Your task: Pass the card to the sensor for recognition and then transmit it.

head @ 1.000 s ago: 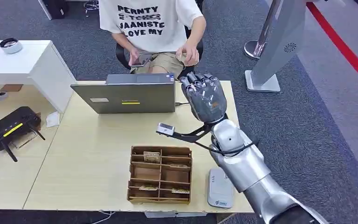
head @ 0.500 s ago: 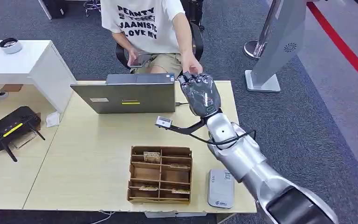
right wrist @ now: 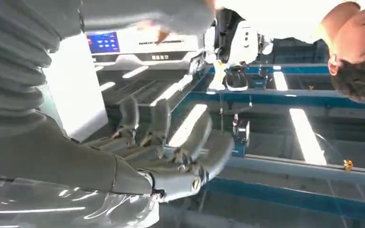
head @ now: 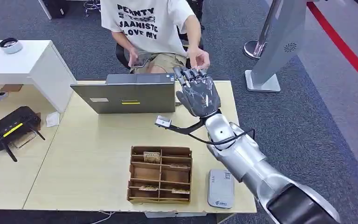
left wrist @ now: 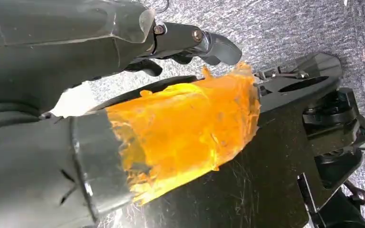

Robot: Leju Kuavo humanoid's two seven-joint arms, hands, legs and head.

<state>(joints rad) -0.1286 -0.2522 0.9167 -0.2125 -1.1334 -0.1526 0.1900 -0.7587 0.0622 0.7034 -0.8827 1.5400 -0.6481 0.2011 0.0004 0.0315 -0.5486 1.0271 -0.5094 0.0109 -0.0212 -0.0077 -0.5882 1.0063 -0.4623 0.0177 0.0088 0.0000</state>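
Note:
My right hand is raised over the table's far edge beside the laptop, fingers spread and nothing in it. In the right wrist view the right hand is bare. The seated person's hand hovers just past my fingertips; I cannot tell whether it holds a card. The grey-white sensor pad lies near the table's front edge, right of a wooden organiser with cards in its slots. My left hand, its thumb wrapped in orange tape, hangs over the carpet holding nothing.
A grey laptop stands open at the back of the table. A black router sits on the left table, and a white side table stands behind it. A grey stand rises at the right on the carpet.
My right hand reached forward toward the person and spread its fingers. The person's hand came to my fingertips half a second ago and has now drawn slightly back.

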